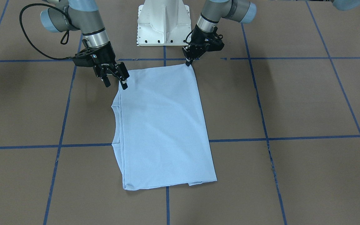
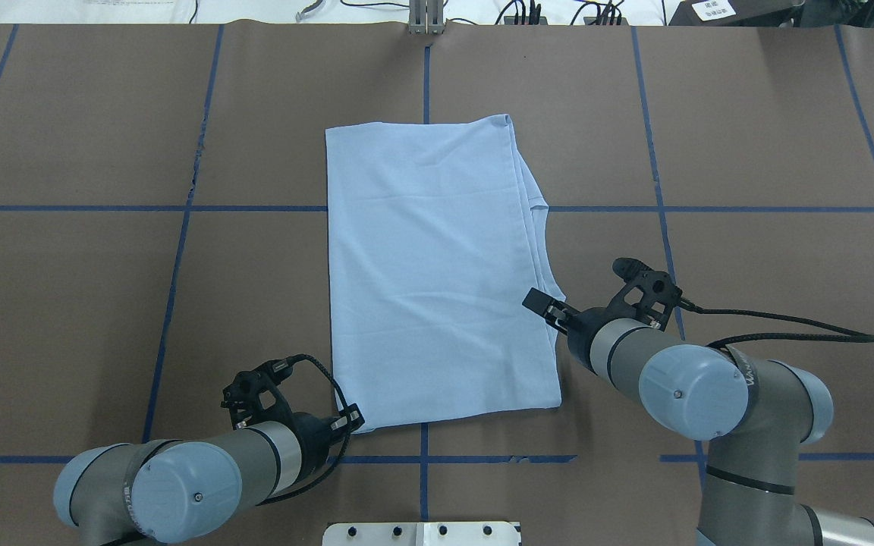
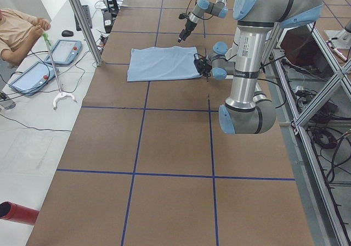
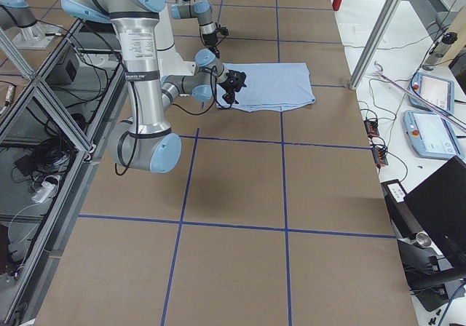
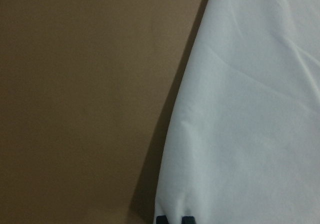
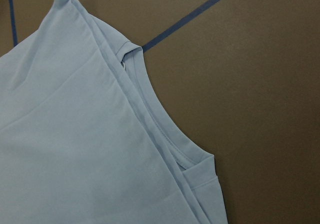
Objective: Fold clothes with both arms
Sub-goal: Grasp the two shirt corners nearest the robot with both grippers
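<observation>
I see the T-shirt (image 1: 164, 125) lying folded flat in front of the white pedestal (image 1: 162, 22). My left arm (image 1: 227, 9) slants down low, and its left gripper (image 1: 188, 62) is pinched on the T-shirt's pedestal-side corner. The right gripper (image 1: 116, 86) is tilted at the other pedestal-side corner, jaws spread.

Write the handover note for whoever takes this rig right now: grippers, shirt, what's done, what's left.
Left gripper: fingertips together on the near corner of the light blue short-sleeved T-shirt, on the robot's left; it looks pinched.
Right gripper: open, at the near corner on the robot's right, one finger at the cloth's edge, holding nothing.
Shirt: lies flat on the brown table with blue tape lines, in front of the robot, as a layered rectangle. Its ribbed collar peeks out on the robot's right edge.
Done: one layer is folded over, no sleeves sticking out.
Left: probably close the right gripper on its corner, then make a further fold.
</observation>
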